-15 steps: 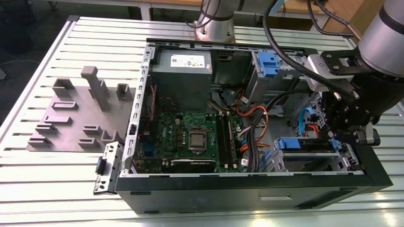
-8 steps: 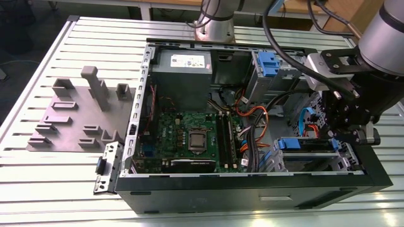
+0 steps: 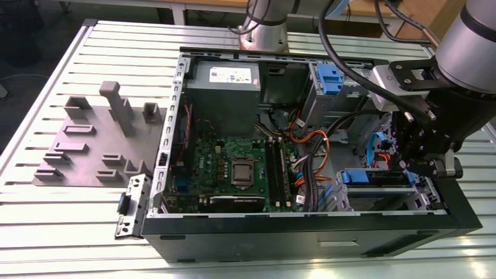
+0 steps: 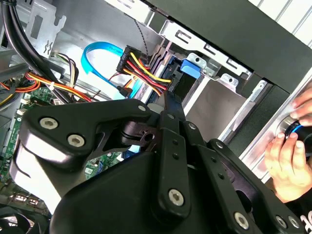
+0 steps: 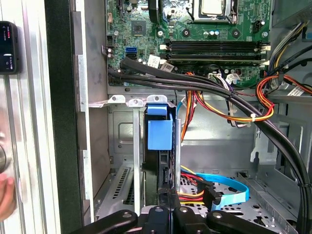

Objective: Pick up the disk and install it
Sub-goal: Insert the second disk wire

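Slatted metal desk (image 3: 46, 226) is carrying the open computer case (image 3: 310, 232) you are working in, where the gripper (image 5: 168, 207) is hanging just above the disk (image 5: 160, 134) standing on edge in its drive bay; whether the jaws are gripping it cannot be told.

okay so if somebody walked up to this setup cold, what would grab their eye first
Probably the open computer case lying on the slatted table, its green motherboard bare in the middle. Next, the black gripper reaching into the drive bay at the exterior view's right, by the disk with its blue carrier frame. In the second wrist view, a person's hand rests outside the case.
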{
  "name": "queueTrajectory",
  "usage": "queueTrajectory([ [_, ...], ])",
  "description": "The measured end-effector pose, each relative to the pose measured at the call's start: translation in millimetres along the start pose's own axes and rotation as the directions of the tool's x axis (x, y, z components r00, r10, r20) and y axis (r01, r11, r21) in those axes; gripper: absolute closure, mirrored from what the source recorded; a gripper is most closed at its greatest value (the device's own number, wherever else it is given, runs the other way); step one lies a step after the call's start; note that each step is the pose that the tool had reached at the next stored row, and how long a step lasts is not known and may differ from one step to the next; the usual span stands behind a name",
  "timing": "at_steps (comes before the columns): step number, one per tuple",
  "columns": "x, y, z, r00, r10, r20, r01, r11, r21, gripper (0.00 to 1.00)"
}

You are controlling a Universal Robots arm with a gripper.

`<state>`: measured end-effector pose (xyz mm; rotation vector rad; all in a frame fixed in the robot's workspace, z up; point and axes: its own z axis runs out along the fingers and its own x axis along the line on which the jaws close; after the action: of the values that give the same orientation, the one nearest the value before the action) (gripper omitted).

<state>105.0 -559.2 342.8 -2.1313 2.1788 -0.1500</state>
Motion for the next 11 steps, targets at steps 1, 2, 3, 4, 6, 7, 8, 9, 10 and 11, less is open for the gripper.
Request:
queueTrajectory([
  [1, 0.0, 0.0, 0.0, 1.0, 0.0, 0.0, 0.0, 1.0, 0.0, 0.89],
  [2, 0.0, 0.0, 0.0, 1.0, 0.0, 0.0, 0.0, 1.0, 0.0, 0.89],
  [3, 0.0, 0.0, 0.0, 1.0, 0.0, 0.0, 0.0, 1.0, 0.0, 0.89],
  [4, 0.0, 0.1, 0.0, 1.0, 0.0, 0.0, 0.0, 1.0, 0.0, 0.89],
  [6, 0.0, 0.1, 0.0, 1.0, 0.0, 0.0, 0.0, 1.0, 0.0, 0.89],
  [7, 0.0, 0.1, 0.0, 1.0, 0.0, 0.0, 0.0, 1.0, 0.0, 0.89],
  [8, 0.0, 0.8, -0.1, 1.0, 0.0, -0.0001, 0.0, 1.0, 0.0, 0.89],
  [9, 0.0, 2.1, -0.3, 1.0, 0.0, -0.0001, 0.0, 1.0, 0.0, 0.89],
  [10, 0.0, 3.7, -0.5, 1.0, 0.0, -0.0001, 0.0, 1.0, 0.0, 0.89],
  [11, 0.1, 4.7, -0.6, 1.0, 0.0, -0.0001, 0.0, 1.0, 0.0, 0.89],
])
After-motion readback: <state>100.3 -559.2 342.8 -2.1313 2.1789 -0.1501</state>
